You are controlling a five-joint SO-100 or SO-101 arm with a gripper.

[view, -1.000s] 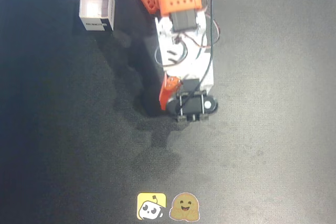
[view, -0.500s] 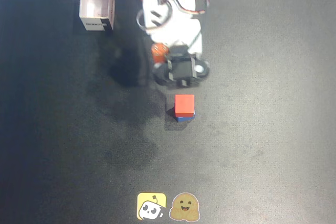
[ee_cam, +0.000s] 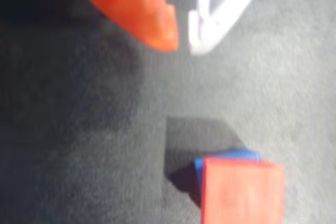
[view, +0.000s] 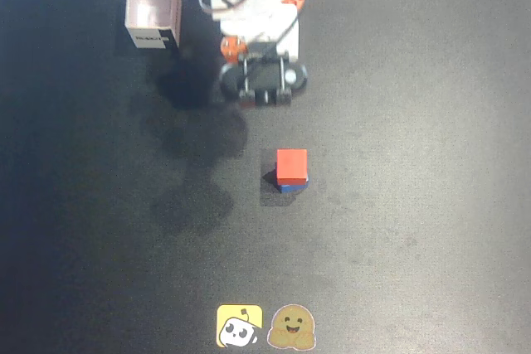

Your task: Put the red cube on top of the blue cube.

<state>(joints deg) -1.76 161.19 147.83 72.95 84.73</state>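
Note:
The red cube (view: pixel 291 165) rests on top of the blue cube (view: pixel 290 187) at the middle of the dark mat; only a thin blue strip shows under it in the overhead view. In the wrist view the red cube (ee_cam: pixel 241 192) sits at the bottom right with the blue cube (ee_cam: pixel 226 157) peeking out behind it. My gripper (ee_cam: pixel 182 43) hangs apart from the stack at the top of that view, its orange and white fingertips nearly touching with nothing between them. From overhead, the arm's wrist (view: pixel 264 79) sits well above the stack in the picture.
An open white box (view: pixel 153 12) stands at the top left, beside the arm's base. Two stickers (view: pixel 265 326) lie at the bottom edge. The arm's shadow falls left of the cubes on the dark mat (view: pixel 415 205).
The arm has pulled back toward the top of the overhead view, uncovering the stacked cubes. The stack has stayed in place since half a second ago.

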